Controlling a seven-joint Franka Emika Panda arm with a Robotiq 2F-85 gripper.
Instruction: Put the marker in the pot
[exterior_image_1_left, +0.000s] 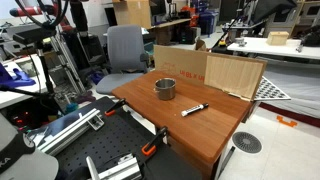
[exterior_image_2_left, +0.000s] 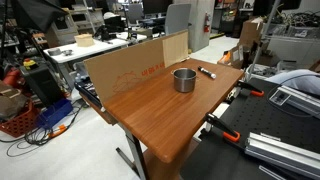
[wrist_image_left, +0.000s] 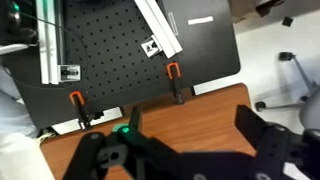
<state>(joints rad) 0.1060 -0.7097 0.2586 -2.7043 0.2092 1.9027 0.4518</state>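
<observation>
Lying on the wooden table (exterior_image_1_left: 205, 138), at about four o'clock from the pot (exterior_image_1_left: 165, 88), near it but apart, is the marker (exterior_image_1_left: 194, 109). In the wrist view the gripper (wrist_image_left: 190, 142) gapes wide, its jaws holding nothing.

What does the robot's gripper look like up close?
In the wrist view the gripper is black and chunky, with two thick, angular fingers. A small green light glows on its body. No markings or cables can be made out, and the arm itself isn't clearly visible.
</observation>
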